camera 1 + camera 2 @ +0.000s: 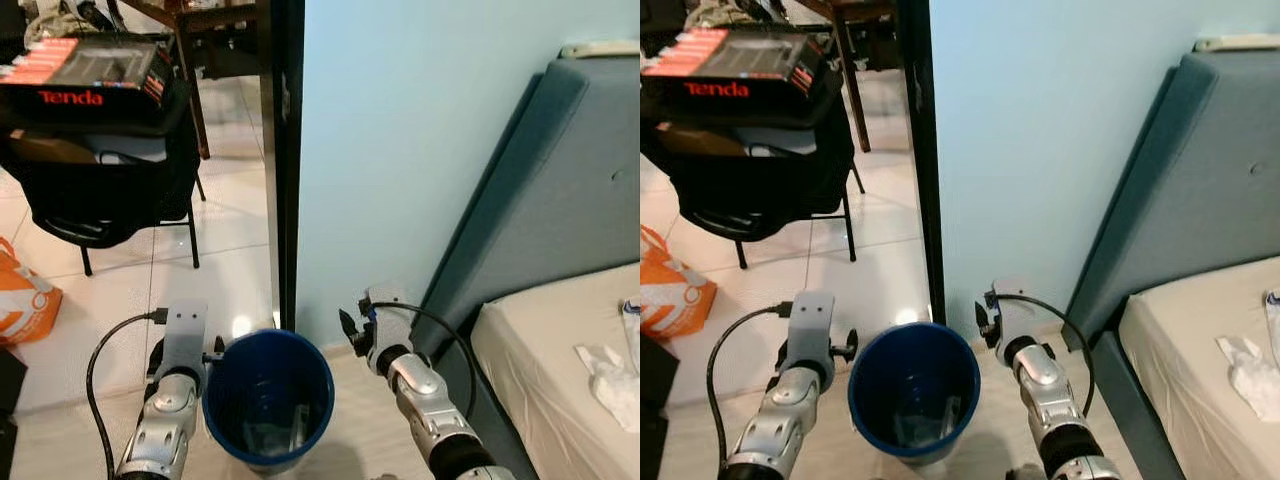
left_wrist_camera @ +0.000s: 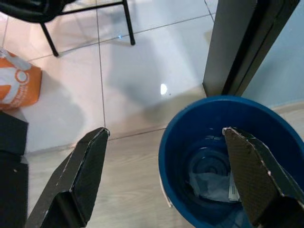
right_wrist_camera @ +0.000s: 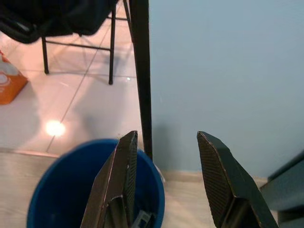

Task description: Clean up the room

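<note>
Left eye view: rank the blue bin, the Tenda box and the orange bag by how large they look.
1. Tenda box and blue bin: too alike to rank, and the bin stands nearer the camera.
2. Orange bag, partly cut off by the picture's edge.

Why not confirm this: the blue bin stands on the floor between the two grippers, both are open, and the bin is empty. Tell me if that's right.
One thing is wrong: the blue bin is not empty. The left wrist view shows crumpled trash at its bottom. The rest holds: it stands between the left gripper and right gripper, both open.

Bright, sharp views; lamp glare on glossy floor tiles (image 2: 163, 89).
</note>
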Available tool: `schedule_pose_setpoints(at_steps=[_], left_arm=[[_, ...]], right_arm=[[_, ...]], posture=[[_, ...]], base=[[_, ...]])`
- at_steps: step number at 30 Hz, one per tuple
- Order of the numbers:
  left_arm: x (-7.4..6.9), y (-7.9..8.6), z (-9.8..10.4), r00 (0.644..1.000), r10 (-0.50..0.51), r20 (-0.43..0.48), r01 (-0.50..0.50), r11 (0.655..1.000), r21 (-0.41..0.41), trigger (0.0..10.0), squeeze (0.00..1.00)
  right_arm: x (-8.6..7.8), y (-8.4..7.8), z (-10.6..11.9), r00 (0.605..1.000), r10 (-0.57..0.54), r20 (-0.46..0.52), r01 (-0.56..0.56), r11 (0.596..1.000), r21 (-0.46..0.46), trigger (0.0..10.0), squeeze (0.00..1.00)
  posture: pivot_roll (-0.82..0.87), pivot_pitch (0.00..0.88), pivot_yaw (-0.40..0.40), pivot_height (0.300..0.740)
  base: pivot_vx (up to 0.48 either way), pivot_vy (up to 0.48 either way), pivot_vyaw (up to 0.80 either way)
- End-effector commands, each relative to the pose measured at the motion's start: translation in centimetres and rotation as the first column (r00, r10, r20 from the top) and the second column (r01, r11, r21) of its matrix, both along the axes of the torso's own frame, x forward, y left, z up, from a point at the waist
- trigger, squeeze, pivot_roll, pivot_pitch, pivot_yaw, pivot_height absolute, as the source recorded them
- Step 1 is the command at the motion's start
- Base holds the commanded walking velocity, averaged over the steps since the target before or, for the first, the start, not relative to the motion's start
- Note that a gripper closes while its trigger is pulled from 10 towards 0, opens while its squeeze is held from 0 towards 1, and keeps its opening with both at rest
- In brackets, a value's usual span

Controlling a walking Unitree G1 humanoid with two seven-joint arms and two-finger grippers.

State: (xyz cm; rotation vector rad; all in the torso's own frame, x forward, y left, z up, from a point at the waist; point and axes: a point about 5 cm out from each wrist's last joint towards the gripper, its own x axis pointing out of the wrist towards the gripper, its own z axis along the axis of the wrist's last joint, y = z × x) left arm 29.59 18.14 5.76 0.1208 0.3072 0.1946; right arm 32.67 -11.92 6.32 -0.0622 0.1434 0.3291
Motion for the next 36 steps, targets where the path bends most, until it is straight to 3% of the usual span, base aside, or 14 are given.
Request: schedule_pose_setpoints(at_steps=[1, 15, 21, 36], left_arm=[[-0.4, -0.1, -0.3, 1.000, -0.005, -0.008, 0.005, 1.000, 0.001, 10.0, 0.00], [-0.6, -0.7, -0.3, 1.000, -0.020, 0.001, 0.020, 1.000, -0.011, 10.0, 0.00], [-0.1, -1.6, 0.6, 0.996, -0.084, 0.038, 0.086, 0.995, -0.044, 10.0, 0.00], [0.0, -1.4, 0.4, 0.997, -0.078, 0.026, 0.079, 0.997, -0.028, 10.0, 0.00]], right_arm=[[-0.4, 0.0, -0.2, 1.000, -0.003, 0.001, 0.003, 0.999, 0.035, 10.0, 0.00], [-0.8, 0.2, -0.3, 1.000, 0.018, 0.002, -0.018, 0.998, 0.054, 10.0, 0.00], [-1.1, 0.3, -1.0, 0.999, 0.027, -0.038, -0.025, 0.999, 0.033, 10.0, 0.00], [-1.2, -0.1, -1.2, 0.999, 0.007, -0.047, -0.006, 1.000, 0.019, 10.0, 0.00]], posture=[[0.04, 0.069, -0.044, 0.693], [0.04, 0.070, -0.044, 0.738], [0.04, 0.083, -0.049, 0.738], [0.03, 0.092, -0.046, 0.738]], base=[[0.000, 0.000, 0.00], [0.000, 0.000, 0.00], [0.000, 0.000, 0.00], [0.000, 0.000, 0.00]])
